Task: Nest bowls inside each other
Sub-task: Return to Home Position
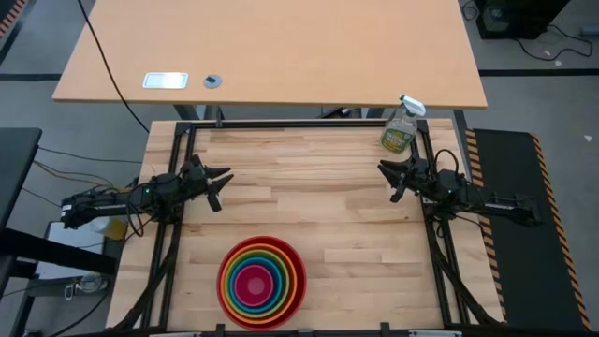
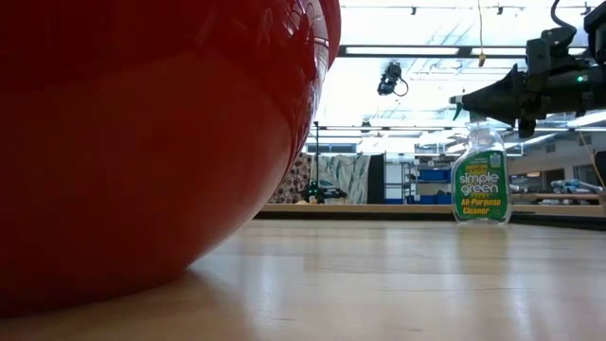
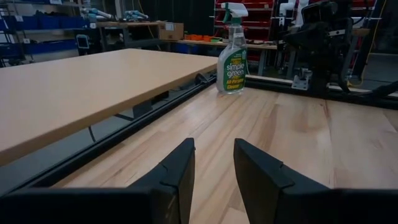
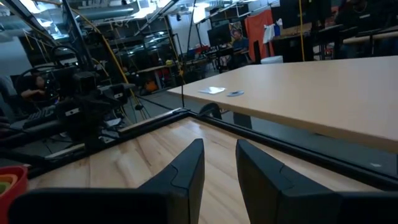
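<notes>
low view: red bowl (image 2: 142, 142) is running off the top and left edges, masking the smaller bowls (image 1: 258, 281) nested inside | right wrist view: red bowl is getting clipped, only a rim sliver showing

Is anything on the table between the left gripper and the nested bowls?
No. Only bare table lies between the left gripper and the nested bowls; the spray bottle stands at the far right corner.
</notes>
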